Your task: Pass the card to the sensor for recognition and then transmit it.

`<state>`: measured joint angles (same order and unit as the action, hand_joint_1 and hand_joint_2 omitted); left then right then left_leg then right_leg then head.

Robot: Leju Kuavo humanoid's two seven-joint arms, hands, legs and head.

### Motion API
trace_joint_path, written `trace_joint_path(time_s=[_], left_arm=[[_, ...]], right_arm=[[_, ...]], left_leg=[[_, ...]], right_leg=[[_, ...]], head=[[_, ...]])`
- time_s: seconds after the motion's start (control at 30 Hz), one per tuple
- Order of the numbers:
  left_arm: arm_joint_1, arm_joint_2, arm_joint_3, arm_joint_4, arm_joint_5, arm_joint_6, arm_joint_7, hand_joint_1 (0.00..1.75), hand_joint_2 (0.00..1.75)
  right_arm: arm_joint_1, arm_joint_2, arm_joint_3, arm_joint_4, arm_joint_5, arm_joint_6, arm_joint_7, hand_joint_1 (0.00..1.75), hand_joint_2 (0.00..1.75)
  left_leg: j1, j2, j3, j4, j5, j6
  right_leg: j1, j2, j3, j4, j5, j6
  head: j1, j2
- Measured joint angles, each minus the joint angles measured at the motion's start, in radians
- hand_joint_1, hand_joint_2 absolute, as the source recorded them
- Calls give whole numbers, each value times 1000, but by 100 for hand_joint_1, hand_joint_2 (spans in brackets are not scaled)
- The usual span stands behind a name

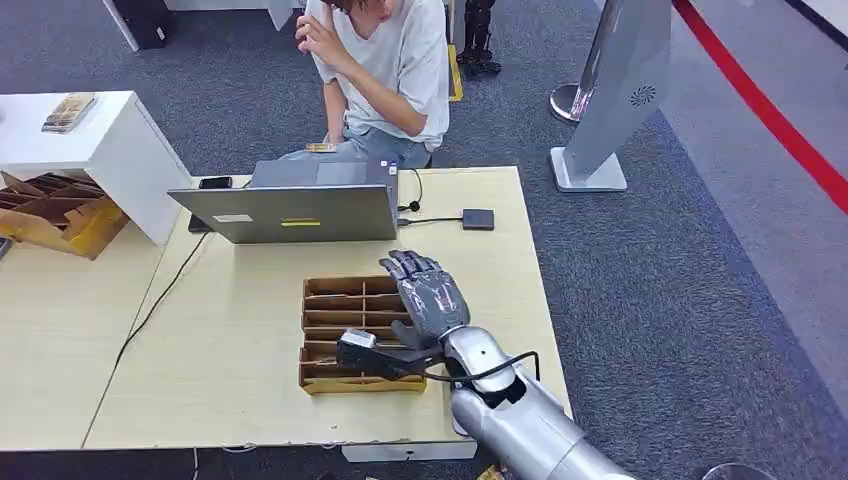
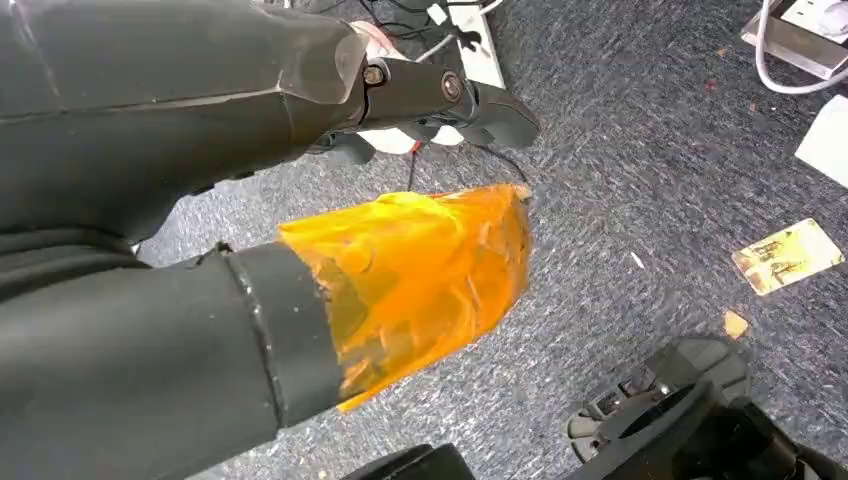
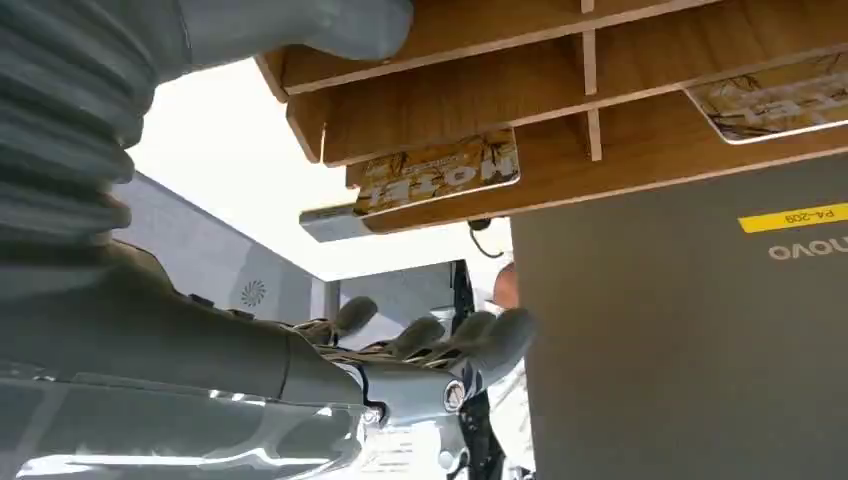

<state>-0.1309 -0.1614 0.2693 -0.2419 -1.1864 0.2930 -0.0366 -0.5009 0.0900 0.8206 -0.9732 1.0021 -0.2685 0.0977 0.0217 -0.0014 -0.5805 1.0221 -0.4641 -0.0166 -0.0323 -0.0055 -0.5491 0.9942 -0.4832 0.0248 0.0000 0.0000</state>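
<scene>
I have the right hand [image 1: 428,298] hovering flat over the wooden card rack [image 1: 345,335], fingers spread and holding nothing, so I judge no card is picked yet; the sensor [image 1: 478,219] pass and handover remain. My right wrist view shows a card [image 3: 440,172] sitting in a rack slot, unclear from the head view. My left hand I cannot judge.

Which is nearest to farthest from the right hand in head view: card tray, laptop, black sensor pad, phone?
From the right hand:
1. Wooden card tray, directly under it.
2. Laptop, just beyond the tray.
3. Black sensor pad, to the right of the laptop.
4. Phone, far-left behind the laptop.
</scene>
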Motion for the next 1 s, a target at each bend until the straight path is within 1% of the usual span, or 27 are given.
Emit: trace_joint_path(time_s=[0.17,0.2,0.27,0.33,0.47,0.5,0.6,0.63,0.73,0.83,0.97,1.0], left_arm=[[0,-4,0,0,-2,-1,0,0,0],[0,-4,0,0,-2,-1,0,0,0],[0,-4,0,0,-2,-2,0,0,0],[0,-4,0,0,-2,-2,0,0,0],[-1,-4,0,0,-2,-3,0,0,0],[-1,-4,0,0,-2,-3,0,0,0],[-1,-4,-1,0,-2,-3,0,0,0],[-1,-4,-1,0,-2,-3,0,0,0],[-1,-4,-1,0,-2,-3,1,0,0],[-1,-4,-1,0,-2,-3,1,0,0],[-1,-4,-2,0,-2,-4,1,0,0],[-1,-4,-2,0,-2,-4,1,0,0]], right_arm=[[-4,5,0,24,-4,-15,0,44,175],[-4,6,0,27,-4,-16,0,47,175],[-5,8,0,34,-4,-18,0,47,175],[-6,8,0,40,-4,-21,0,44,175],[-6,8,0,48,-5,-22,0,44,175],[-6,8,0,50,-6,-23,0,47,175],[-7,11,0,55,-6,-25,0,45,175],[-8,11,0,57,-6,-26,0,49,175],[-11,13,-1,60,-6,-27,-2,44,175],[-12,16,-3,65,-6,-32,-4,44,175],[-16,16,-4,67,-6,-40,-5,47,175],[-16,16,-4,67,-6,-41,-5,51,175]], left_leg=[[0,0,0,0,0,0],[0,0,0,0,0,0],[0,0,0,0,0,0],[0,0,0,0,0,0],[0,0,0,0,0,0],[0,0,0,0,0,0],[0,0,0,0,0,0],[0,0,0,0,0,0],[0,0,0,0,0,0],[0,0,0,0,0,0],[0,0,0,0,0,0],[0,0,0,0,0,0]], right_leg=[[0,0,0,0,0,0],[0,0,0,0,0,0],[0,0,0,0,0,0],[0,0,0,0,0,0],[0,0,0,0,0,0],[0,0,0,0,0,0],[0,0,0,0,0,0],[0,0,0,0,0,0],[0,0,0,0,0,0],[0,0,0,0,0,0],[0,0,0,0,0,0],[0,0,0,0,0,0]], head=[[0,0],[0,0],[0,0],[0,0],[0,0],[0,0],[0,0],[0,0],[0,0],[0,0],[0,0],[0,0]])
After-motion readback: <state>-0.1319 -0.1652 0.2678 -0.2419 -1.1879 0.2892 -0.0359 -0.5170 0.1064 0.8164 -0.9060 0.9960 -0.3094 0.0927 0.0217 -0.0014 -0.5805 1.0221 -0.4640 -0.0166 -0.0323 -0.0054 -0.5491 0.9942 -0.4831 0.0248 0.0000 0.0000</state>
